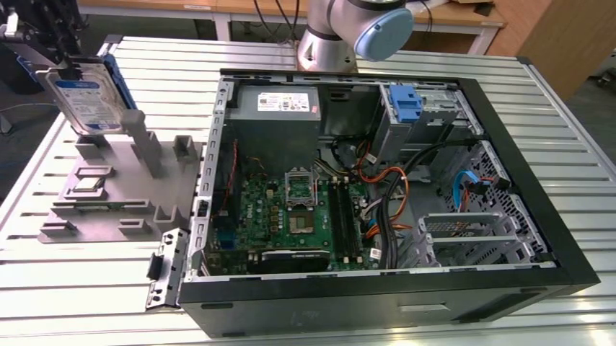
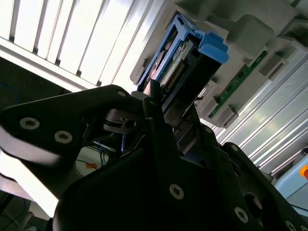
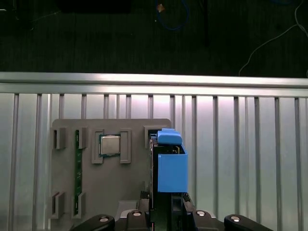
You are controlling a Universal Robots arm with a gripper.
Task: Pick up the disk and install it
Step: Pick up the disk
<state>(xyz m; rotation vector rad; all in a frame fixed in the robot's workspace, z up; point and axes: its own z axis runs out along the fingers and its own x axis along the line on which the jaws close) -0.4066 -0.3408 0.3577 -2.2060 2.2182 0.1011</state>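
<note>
The disk, a silver-grey drive with a blue-and-white label and blue side rails, stands upright at the exterior view's upper left. My gripper is shut on its top edge and holds it just above the upright posts of the grey fixture plate. In the first wrist view the disk shows edge-on with its blue rail, my gripper clamped around its near end. In the second wrist view the black fingers press on the disk.
An open black computer case lies on the slatted metal table, to the exterior view's right of the fixture. Inside are a motherboard, cables, a grey power supply and a blue bracket in a bay. A processor chip and a green memory stick sit in the fixture.
</note>
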